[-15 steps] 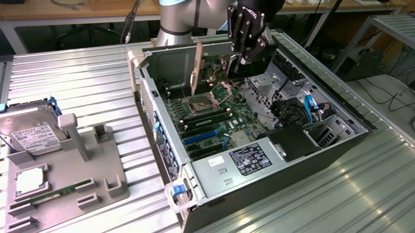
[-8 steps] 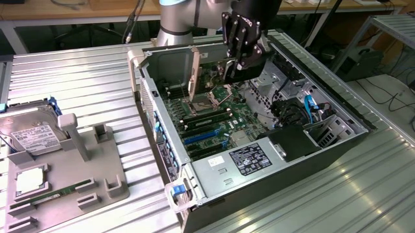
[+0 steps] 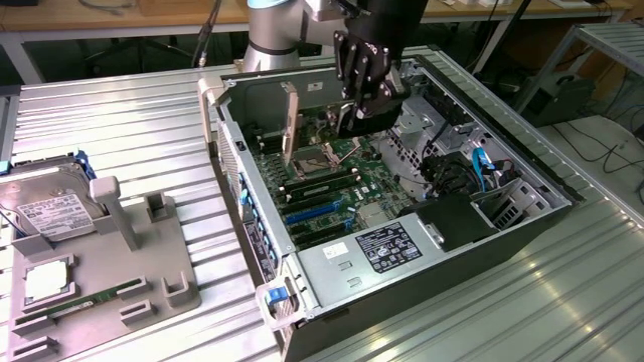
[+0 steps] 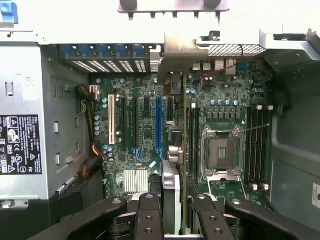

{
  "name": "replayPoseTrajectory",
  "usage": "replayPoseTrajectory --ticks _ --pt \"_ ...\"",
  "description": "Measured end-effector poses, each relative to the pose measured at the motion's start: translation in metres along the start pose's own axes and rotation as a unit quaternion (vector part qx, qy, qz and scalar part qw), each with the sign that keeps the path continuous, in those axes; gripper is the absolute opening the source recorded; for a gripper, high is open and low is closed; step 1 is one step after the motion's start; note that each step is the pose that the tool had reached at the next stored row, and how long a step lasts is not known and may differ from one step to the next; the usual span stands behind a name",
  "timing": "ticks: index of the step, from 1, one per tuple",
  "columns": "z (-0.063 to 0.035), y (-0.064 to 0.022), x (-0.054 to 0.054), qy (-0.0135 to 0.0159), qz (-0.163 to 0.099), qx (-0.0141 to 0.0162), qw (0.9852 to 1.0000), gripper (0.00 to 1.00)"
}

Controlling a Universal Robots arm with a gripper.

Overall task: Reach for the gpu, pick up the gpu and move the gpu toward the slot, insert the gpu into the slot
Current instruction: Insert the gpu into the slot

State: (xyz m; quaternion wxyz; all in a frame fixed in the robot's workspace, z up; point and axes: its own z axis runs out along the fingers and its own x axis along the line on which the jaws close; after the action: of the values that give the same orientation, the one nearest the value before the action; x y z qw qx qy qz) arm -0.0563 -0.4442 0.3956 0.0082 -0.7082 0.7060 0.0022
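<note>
Ribbed metal table: carries the open computer case.
Grey fixture with hard drive: at the exterior view's left of the case.
Wooden bench: behind the case.
Gripper: above the open case, clamped on the gpu, which is edge-on above the motherboard, still well above the slot.
</note>
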Motion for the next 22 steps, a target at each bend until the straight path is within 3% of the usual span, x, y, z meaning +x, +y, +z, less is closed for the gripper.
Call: replayPoseTrajectory --ticks 3,7,14,22 --pt "0.0054 0.0007 0.0 0.0 0.0 0.0 1.0 0.28" --pt "0.0119 0.0087 0.0 0.0001 0.0 -0.0001 1.0 0.28" --pt "0.0247 0.0096 0.0 0.0002 0.02 0.0003 0.9998 0.28" --pt "0.0368 0.0161 0.003 0.0003 0.021 0.0003 0.9998 0.28"
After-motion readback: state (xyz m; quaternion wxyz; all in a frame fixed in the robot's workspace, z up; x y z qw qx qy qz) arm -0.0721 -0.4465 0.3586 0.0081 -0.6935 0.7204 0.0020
